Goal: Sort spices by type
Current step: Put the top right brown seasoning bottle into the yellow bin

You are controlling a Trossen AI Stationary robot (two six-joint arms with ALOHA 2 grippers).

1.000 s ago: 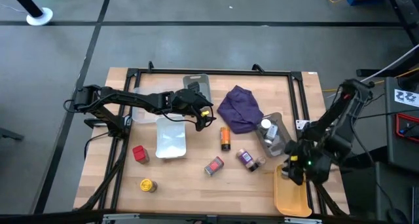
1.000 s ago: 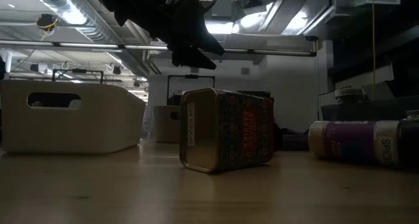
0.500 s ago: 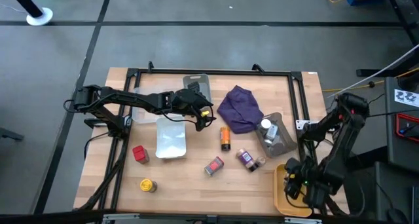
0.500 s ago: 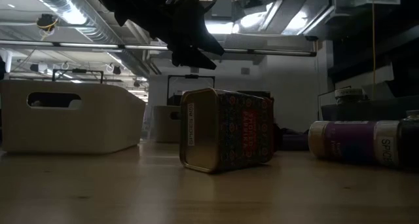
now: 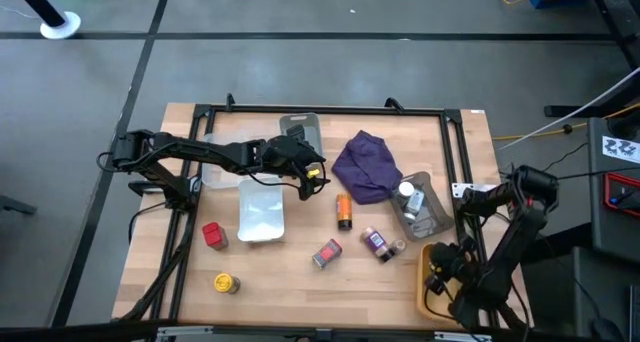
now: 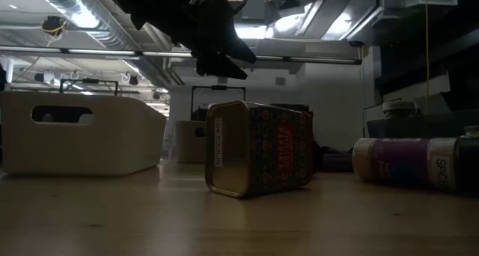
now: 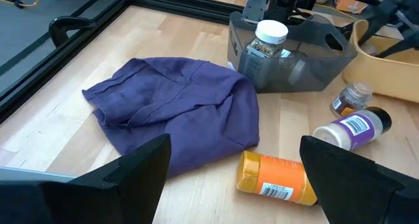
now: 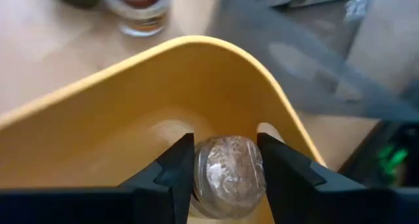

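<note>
My right gripper is shut on a small clear jar of brown spice inside the yellow tray at the near right corner. My left gripper hangs open and empty between the white tray and the purple cloth. On the table lie an orange jar, a patterned tin, a purple-labelled jar, a small jar, a red tin and a yellow jar. A white-capped jar stands in the grey tray. My right gripper pinches the small jar's round sides between its two fingers, which come from above and slant down into the yellow tray. The jar sits just above the tray's floor; whether it touches the floor, I cannot tell.
The purple cloth lies crumpled beside the grey tray. The black frame rails run along the table's edges. In the low view the patterned tin lies on its side, the purple-labelled jar to its right.
My right gripper has gone toward the table's near edge and down into the yellow tray, carrying the small jar with it. My left arm has kept still.
</note>
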